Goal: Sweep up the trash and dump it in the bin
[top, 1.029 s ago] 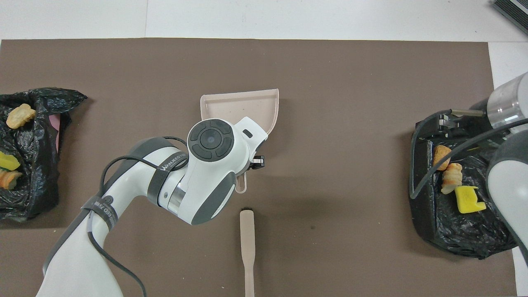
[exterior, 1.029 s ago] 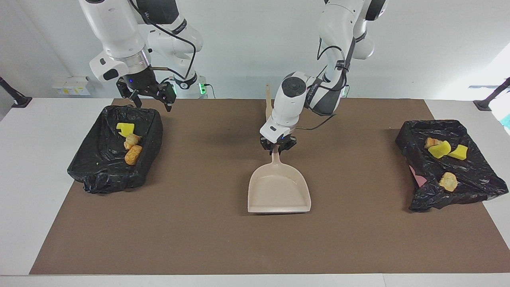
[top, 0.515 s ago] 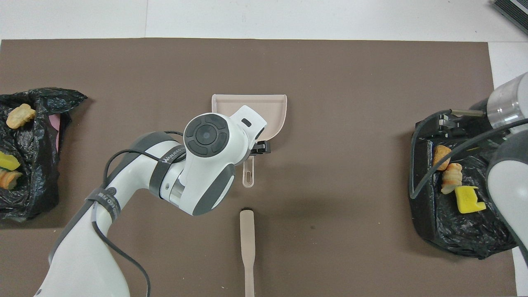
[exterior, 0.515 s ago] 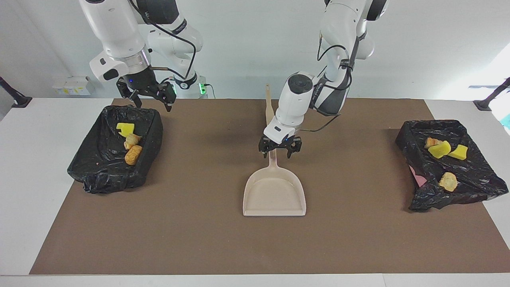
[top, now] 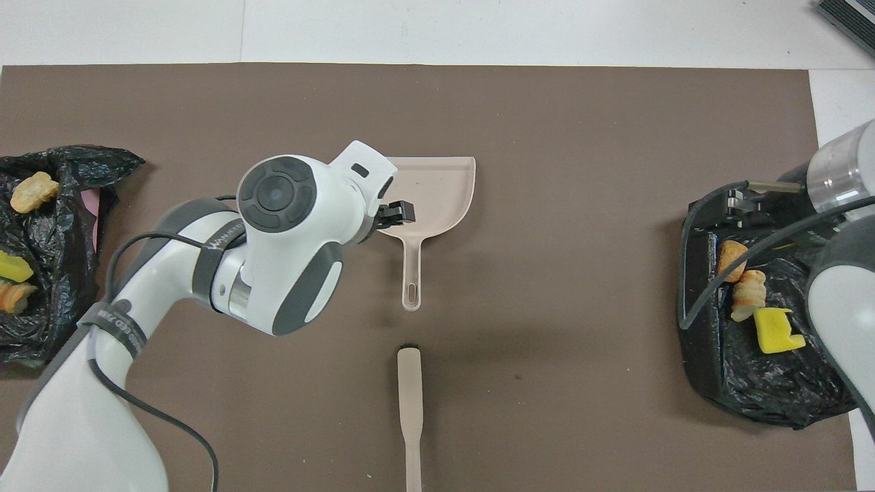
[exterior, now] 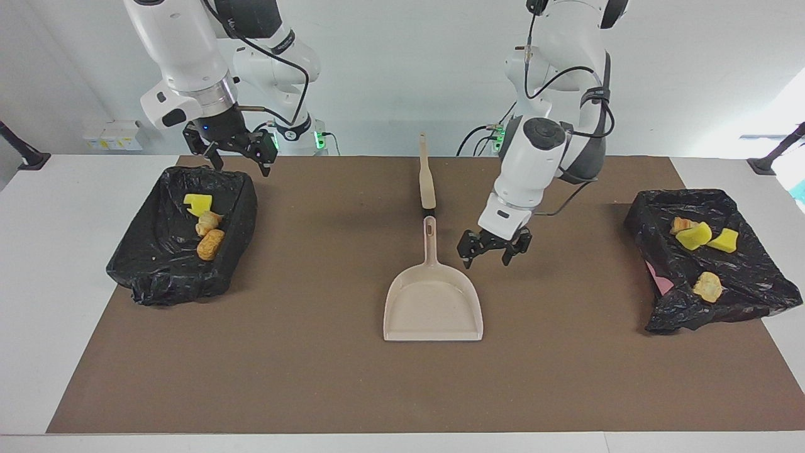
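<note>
Item: two black-lined bins (exterior: 179, 251) (exterior: 710, 258), one at each table end; all trash (exterior: 209, 242) (exterior: 707, 286) lies inside them. Dustpan (exterior: 433, 302) flat mid-mat, empty. My left gripper (exterior: 494, 248) hangs beside its handle, fingers apart; right gripper (exterior: 242, 154) waits spread over its bin. Judged finished; next, retract.

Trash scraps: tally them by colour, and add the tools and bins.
Yellow scraps: 3
Tan or golden-brown scraps: 4
Black-lined bins: 2
Beige dustpan: 1
Beige brush: 1
Total: 11
</note>
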`<state>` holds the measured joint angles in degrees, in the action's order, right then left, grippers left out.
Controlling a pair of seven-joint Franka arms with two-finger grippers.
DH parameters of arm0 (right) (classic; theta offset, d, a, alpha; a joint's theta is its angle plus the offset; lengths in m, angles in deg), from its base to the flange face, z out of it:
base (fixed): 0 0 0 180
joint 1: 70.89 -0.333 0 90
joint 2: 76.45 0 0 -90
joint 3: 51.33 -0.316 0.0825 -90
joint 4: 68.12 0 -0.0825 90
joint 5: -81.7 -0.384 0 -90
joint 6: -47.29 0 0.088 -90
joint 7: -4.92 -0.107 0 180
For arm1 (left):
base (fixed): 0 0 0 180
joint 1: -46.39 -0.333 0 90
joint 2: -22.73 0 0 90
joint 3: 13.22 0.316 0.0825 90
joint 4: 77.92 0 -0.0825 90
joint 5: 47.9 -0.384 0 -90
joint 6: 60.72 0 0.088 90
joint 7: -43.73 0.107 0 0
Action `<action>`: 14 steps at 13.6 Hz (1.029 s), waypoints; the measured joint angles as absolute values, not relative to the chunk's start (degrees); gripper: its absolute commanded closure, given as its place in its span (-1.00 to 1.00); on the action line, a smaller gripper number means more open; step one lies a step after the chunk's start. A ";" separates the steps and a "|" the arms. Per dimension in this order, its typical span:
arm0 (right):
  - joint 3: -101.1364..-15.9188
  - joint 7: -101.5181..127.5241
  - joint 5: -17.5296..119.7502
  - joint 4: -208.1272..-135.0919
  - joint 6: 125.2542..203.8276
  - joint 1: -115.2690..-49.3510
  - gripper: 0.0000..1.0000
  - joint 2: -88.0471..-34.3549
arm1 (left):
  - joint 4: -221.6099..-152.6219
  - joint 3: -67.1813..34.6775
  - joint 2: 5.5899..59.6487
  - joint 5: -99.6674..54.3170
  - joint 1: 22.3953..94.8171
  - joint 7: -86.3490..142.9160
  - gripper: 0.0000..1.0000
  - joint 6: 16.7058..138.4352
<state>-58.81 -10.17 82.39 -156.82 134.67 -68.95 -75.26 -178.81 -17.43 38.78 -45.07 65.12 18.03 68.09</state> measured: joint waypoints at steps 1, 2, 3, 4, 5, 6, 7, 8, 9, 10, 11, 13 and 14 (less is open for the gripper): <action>-58.79 -10.17 82.39 -156.82 134.67 -68.59 -1.00 -75.26 | -178.59 -17.27 38.71 -45.07 63.40 20.75 -1.00 67.64; -58.79 -10.17 82.39 -156.82 134.67 -68.36 -1.00 -75.26 | -178.28 -17.17 38.49 -45.07 61.48 23.54 -1.00 66.78; -58.80 -10.17 82.39 -156.82 134.67 -68.28 -1.00 -75.26 | -177.77 -17.08 38.14 -45.07 59.71 26.48 -1.00 65.47; -58.80 -10.17 82.39 -156.82 134.67 -68.28 -1.00 -75.26 | -177.03 -17.04 37.58 -45.07 57.78 29.93 -1.00 63.47; -58.81 -10.17 82.39 -156.82 134.67 -68.28 -1.00 -75.26 | -176.17 -16.99 36.96 -45.07 55.90 33.20 -1.00 61.15; -58.81 -10.17 82.39 -156.82 134.67 -68.27 -1.00 -75.26 | -175.28 -16.94 36.29 -45.07 54.09 36.04 -1.00 58.75; -58.81 -10.17 82.39 -156.82 134.67 -68.26 -1.00 -75.26 | -174.36 -16.91 35.65 -45.07 52.49 38.06 -1.00 56.54; -58.80 -10.17 82.39 -156.82 134.67 -68.24 -1.00 -75.26 | -173.66 -16.91 34.93 -45.07 51.09 39.87 -1.00 54.69; -58.81 -10.17 82.39 -156.82 134.67 -68.24 -1.00 -75.26 | -173.26 -16.92 34.13 -45.07 49.97 41.83 -1.00 53.20; -58.81 -10.17 82.39 -156.81 134.68 -68.24 -1.00 -75.26 | -173.08 -16.90 33.24 -45.07 49.03 43.60 -1.00 51.85; -58.81 -10.17 82.39 -156.80 134.69 -68.24 -1.00 -75.26 | -173.00 -16.90 32.26 -45.07 48.31 44.62 -1.00 50.70; -58.81 -9.98 82.40 -156.79 134.70 -68.24 -1.00 -75.26 | -172.64 -16.81 30.14 -45.07 47.11 45.27 -1.00 47.28; -58.81 -9.37 82.41 -156.78 134.70 -68.24 -1.00 -75.26 | -172.22 -16.72 29.10 -45.07 46.72 45.44 -1.00 44.89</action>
